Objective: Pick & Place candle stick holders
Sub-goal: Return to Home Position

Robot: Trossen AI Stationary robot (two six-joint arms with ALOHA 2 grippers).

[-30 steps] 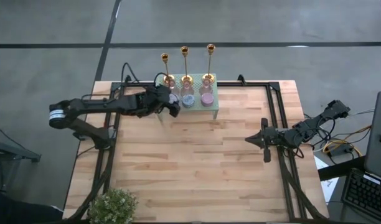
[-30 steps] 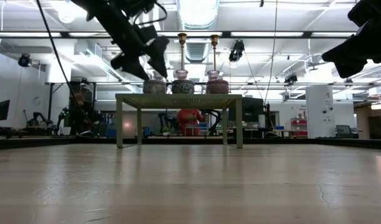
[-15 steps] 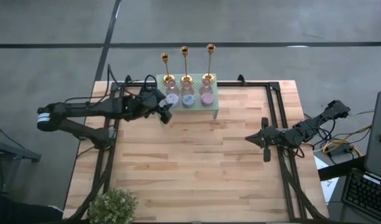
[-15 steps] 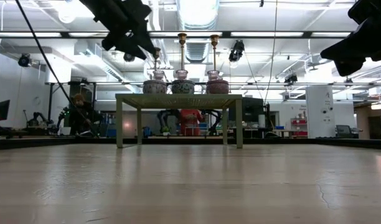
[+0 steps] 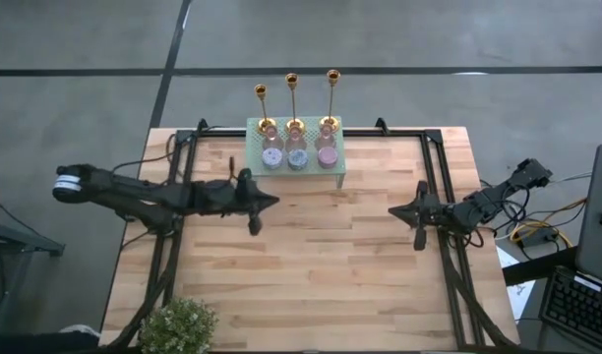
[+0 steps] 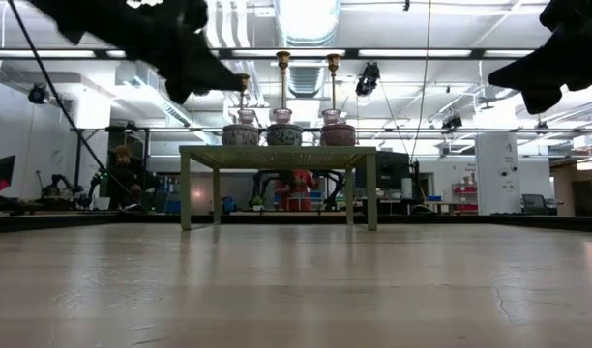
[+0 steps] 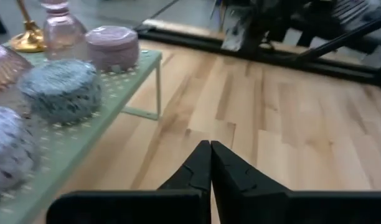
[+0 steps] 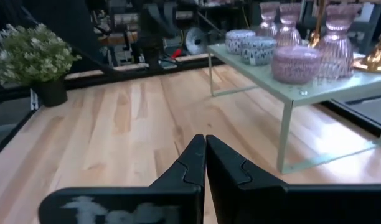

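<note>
Candlesticks stand upright in a row at the back of the green shelf, on the desk's far edge. My left arm is nearer, jaws pressed together and pointing past the shelf's front. My right arm waits well apart, jaws together too.

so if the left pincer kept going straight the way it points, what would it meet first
From the left pincer the way looks free over the table until the right pincer facing it, though height is hard to judge. The green shelf sits off to the side.
</note>
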